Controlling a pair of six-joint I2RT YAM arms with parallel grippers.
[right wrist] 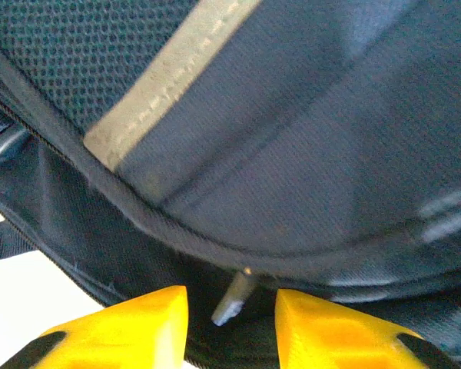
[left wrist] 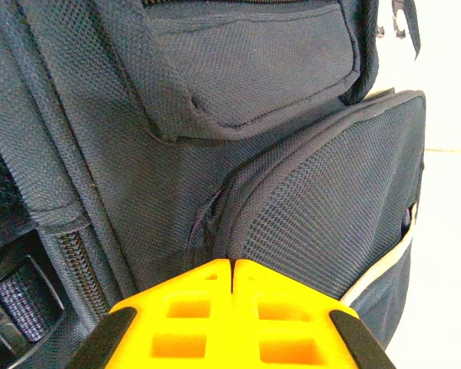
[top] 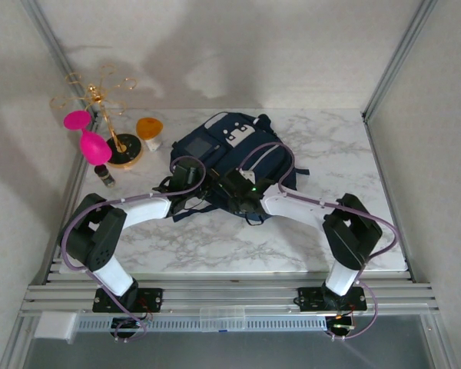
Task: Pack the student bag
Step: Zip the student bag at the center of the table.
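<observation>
The student bag [top: 250, 150], navy with a white patch, lies flat in the middle of the marble table [top: 215, 246]. My left gripper [top: 186, 177] is at the bag's left side. In the left wrist view its yellow fingers [left wrist: 200, 307] meet tip to tip, shut, right against a puckered seam beside a mesh side pocket [left wrist: 330, 207]. I cannot tell whether fabric is pinched between them. My right gripper [top: 240, 188] sits at the bag's near edge, open. A small grey zipper pull [right wrist: 232, 300] hangs free between its fingers [right wrist: 138, 323], under the piped edge [right wrist: 215, 254] and a pale stripe [right wrist: 165, 73].
At the table's back left stand a gold wire rack [top: 100, 96] on a dark round base, a pink goblet [top: 92, 142], an orange cup [top: 149, 127] and a small dark bottle [top: 105, 176]. Metal frame posts [top: 392, 65] flank the table. Bare marble lies right of the bag.
</observation>
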